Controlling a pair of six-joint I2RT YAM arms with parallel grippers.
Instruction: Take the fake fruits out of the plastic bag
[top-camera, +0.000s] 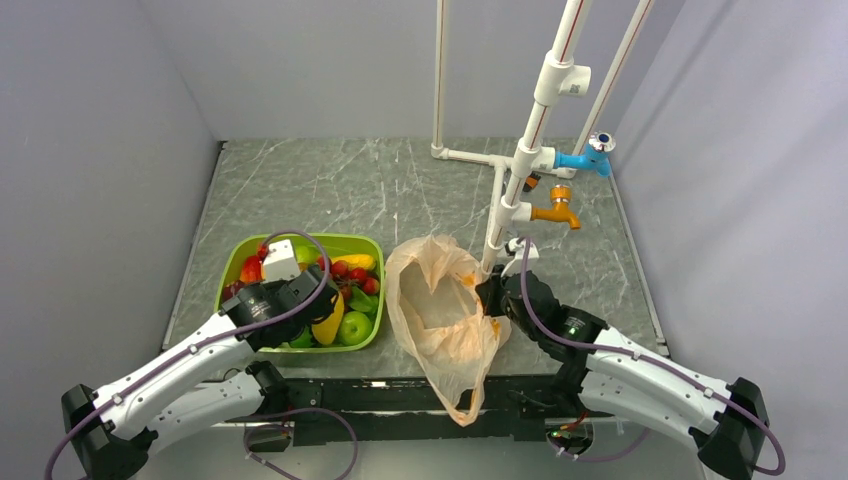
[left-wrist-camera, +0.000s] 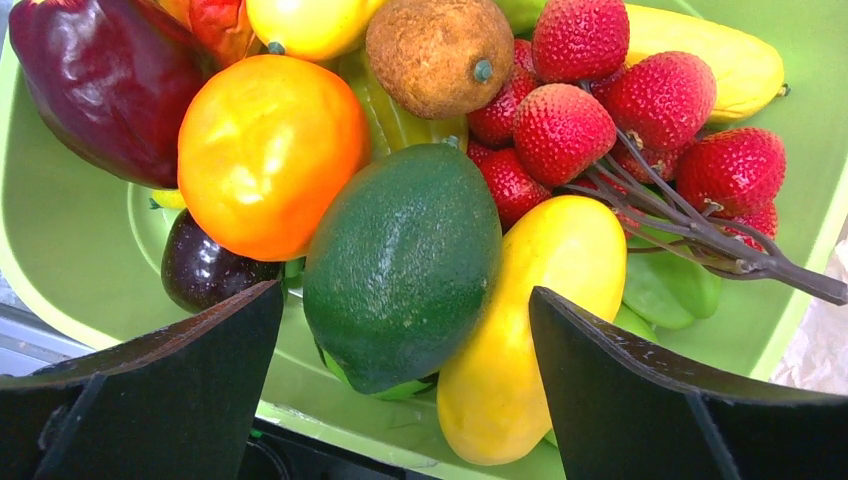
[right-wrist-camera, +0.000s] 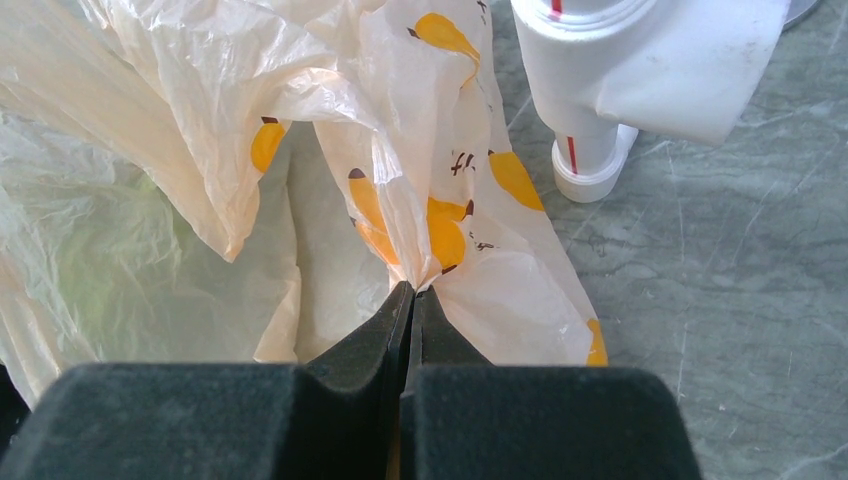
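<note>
The right hand (right-wrist-camera: 412, 290) pinches a fold of the plastic bag (top-camera: 440, 300), likely to hold its mouth up. The bag lies mid-counter (top-camera: 300, 170) and looks empty. To its left, the left hand (left-wrist-camera: 405, 292) hovers wide open over the green tub (left-wrist-camera: 60, 270), which holds the fake fruits (top-camera: 352, 272): dark green fruit (left-wrist-camera: 400, 260), orange (left-wrist-camera: 265, 150), kiwi (left-wrist-camera: 440, 50), strawberry bunch (left-wrist-camera: 620, 110).

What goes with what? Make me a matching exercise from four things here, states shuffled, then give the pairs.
1 left gripper
2 right gripper
3 plastic bag
4 red bunch

A crumpled on the table
B lying in the green tub
C open above the tub
D shut on the bag

Pairs: 1-C, 2-D, 3-A, 4-B
</note>
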